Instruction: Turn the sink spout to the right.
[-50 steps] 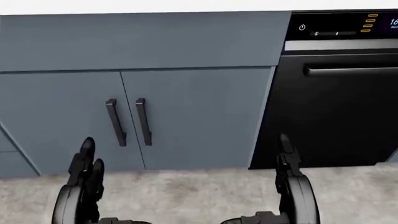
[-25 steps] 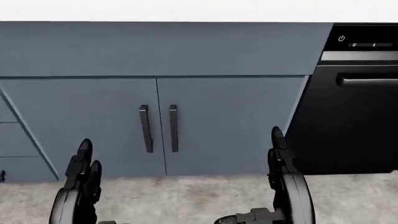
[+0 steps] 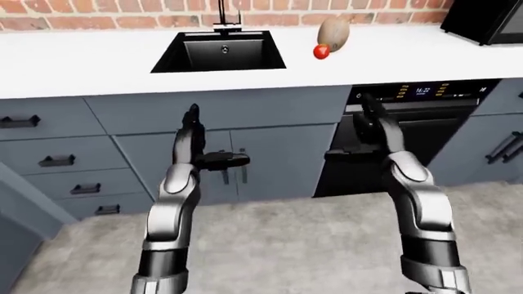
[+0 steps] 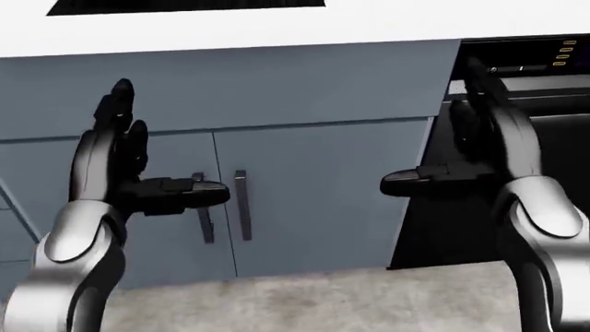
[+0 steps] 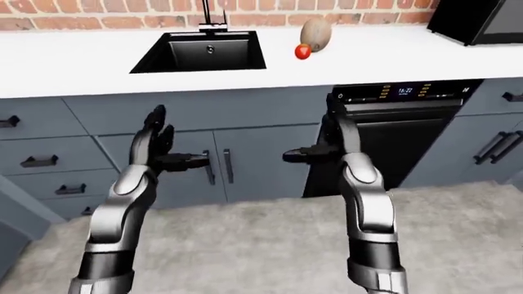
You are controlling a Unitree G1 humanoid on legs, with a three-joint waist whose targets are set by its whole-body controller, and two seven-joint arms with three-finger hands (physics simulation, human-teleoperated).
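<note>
While raised before grey cabinets, left robot hand and right robot hand spread wide, empty, mid-frame in left-eye view; sink spout upright at top centre above black sink in white surface. Head view: dishwasher at right. Right-eye view: tomato upper centre.
</note>
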